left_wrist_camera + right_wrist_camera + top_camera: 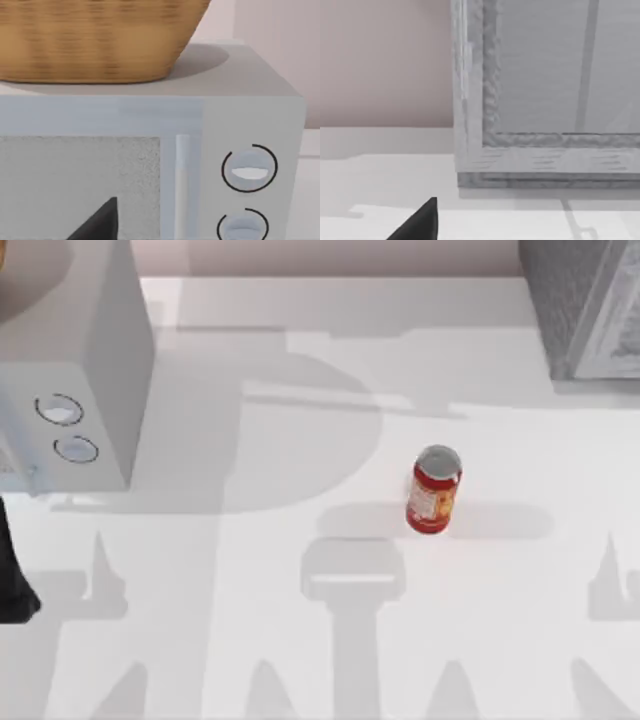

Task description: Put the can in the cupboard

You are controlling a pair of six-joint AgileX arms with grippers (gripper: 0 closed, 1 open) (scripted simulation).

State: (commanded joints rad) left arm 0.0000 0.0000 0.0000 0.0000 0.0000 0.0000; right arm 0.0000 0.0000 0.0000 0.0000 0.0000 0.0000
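Note:
The can (433, 490), red with a silver top and a yellow-orange label picture, stands upright on the white table right of centre, with nothing touching it. The cupboard (585, 300), dark grey and speckled, stands at the back right corner; its lighter framed door panel (545, 75) faces the right wrist camera from close by. A dark part of my right gripper (420, 225) shows low in that view, in front of the cupboard. A dark part of my left gripper (100, 225) faces the pale-grey box. My left arm (12, 580) sits at the table's left edge.
A smooth pale-grey box with two round rings (70, 390) stands at the back left, and a woven basket (95, 40) rests on top of it. Open white tabletop (300, 640) surrounds the can.

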